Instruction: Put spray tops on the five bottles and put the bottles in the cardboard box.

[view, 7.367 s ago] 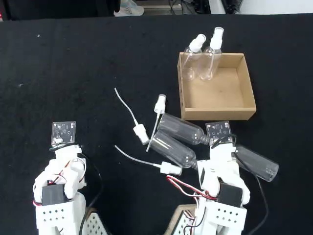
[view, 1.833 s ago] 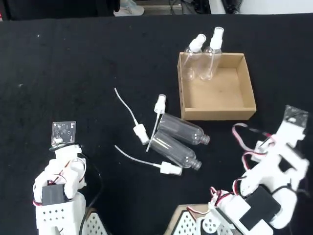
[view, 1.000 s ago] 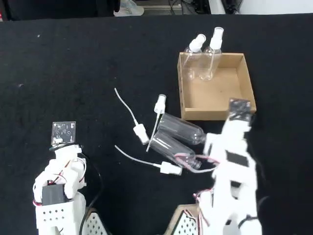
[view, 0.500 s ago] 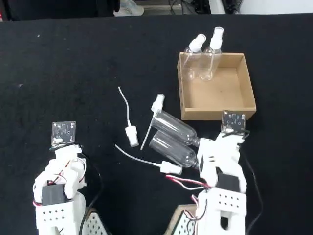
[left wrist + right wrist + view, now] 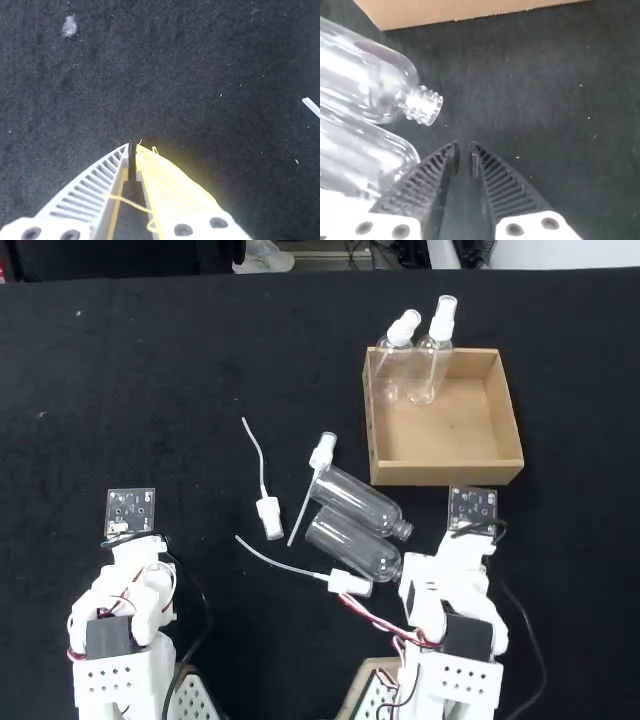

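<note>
Your right gripper (image 5: 463, 150): almost closed, empty | left gripper (image 5: 132, 150): pinched closed, empty | bottle (image 5: 367, 82): lying just beside your right gripper, neck (image 5: 423, 106) bare | feel: likely light, smooth, rolls easily | hold: grab its round middle, squeeze gently.

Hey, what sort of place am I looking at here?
Likely a robotics lab bench: two small robot arms mounted at a black-covered table, with a cardboard box and clear bottles laid out for practice.
</note>
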